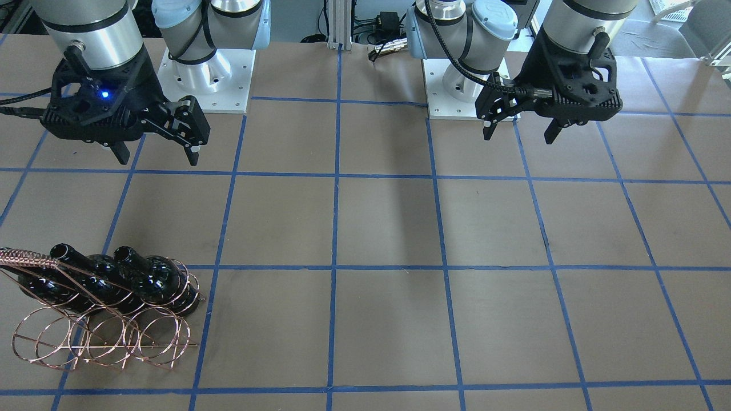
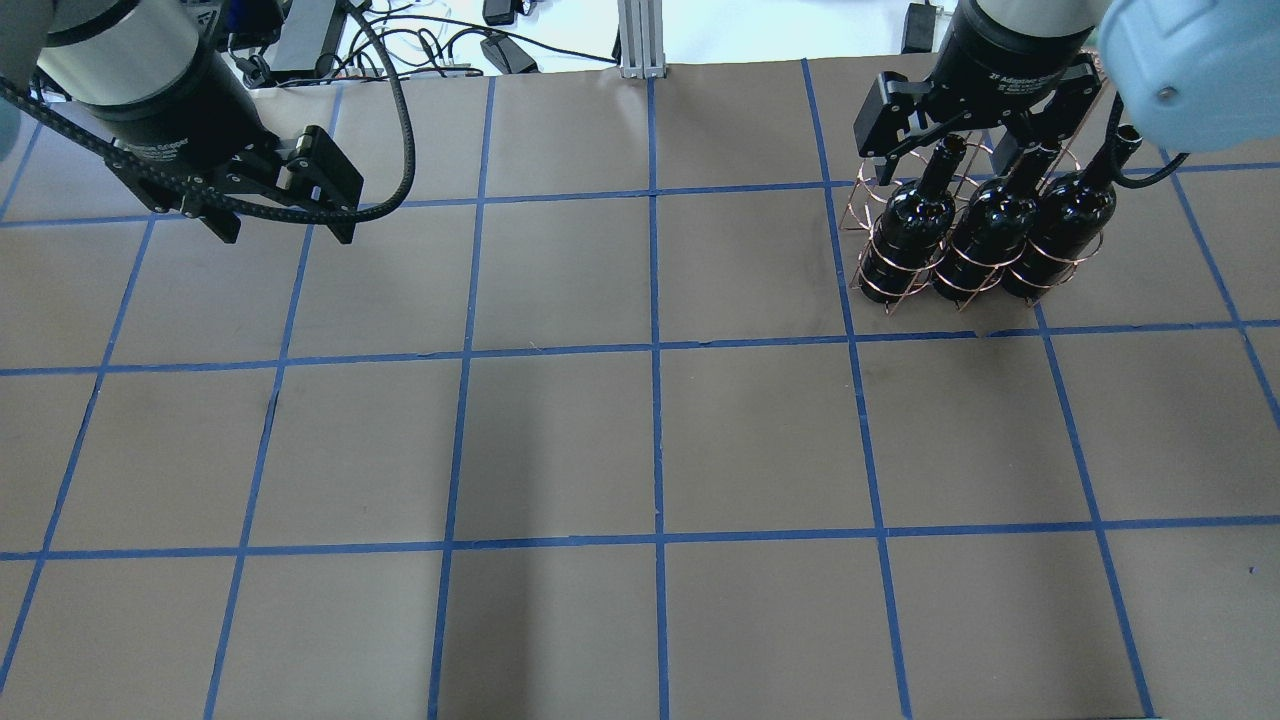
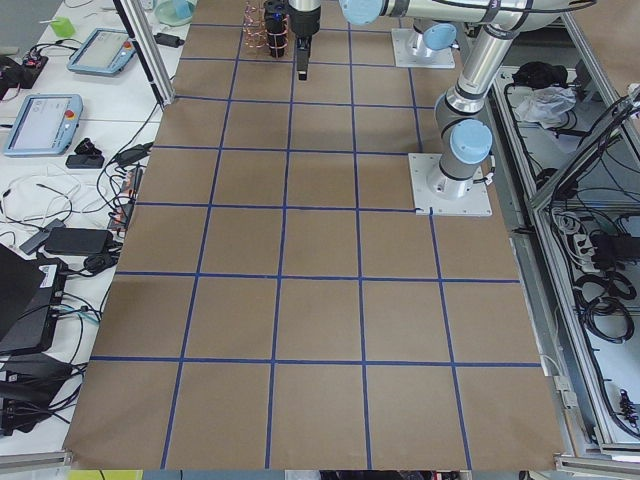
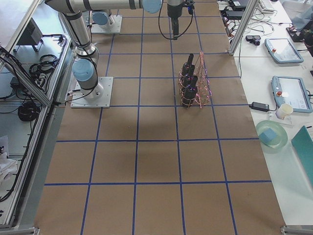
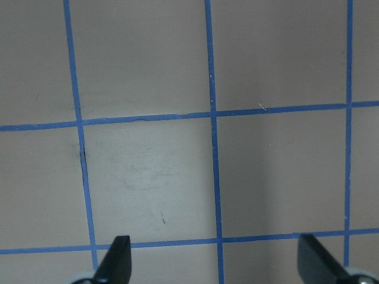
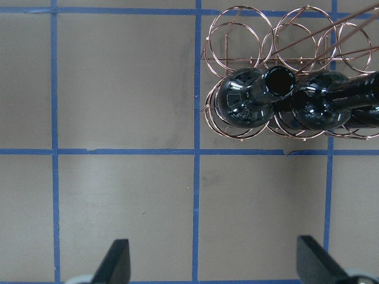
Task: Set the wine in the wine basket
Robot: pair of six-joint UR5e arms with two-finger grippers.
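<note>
Three glossy black wine bottles (image 2: 910, 225) stand upright side by side in the copper wire wine basket (image 2: 868, 285) at the table's far right. They fill the row of rings nearer the robot; the other row (image 1: 103, 342) is empty. In the right wrist view the bottles (image 6: 249, 97) and the basket (image 6: 237, 29) sit at the top right. My right gripper (image 2: 945, 150) (image 1: 158, 160) (image 6: 216, 266) is open and empty, raised above the table on the robot side of the basket. My left gripper (image 2: 285, 237) (image 1: 519, 138) (image 5: 216, 266) is open and empty over bare table at the far left.
The brown table (image 2: 640, 440) carries a blue tape grid. Two white arm bases (image 1: 211, 85) stand at the robot's edge. Cables (image 2: 440, 50) lie beyond the far edge. A bench with tablets (image 4: 281, 49) and a bowl (image 4: 271, 133) runs along the table's far edge.
</note>
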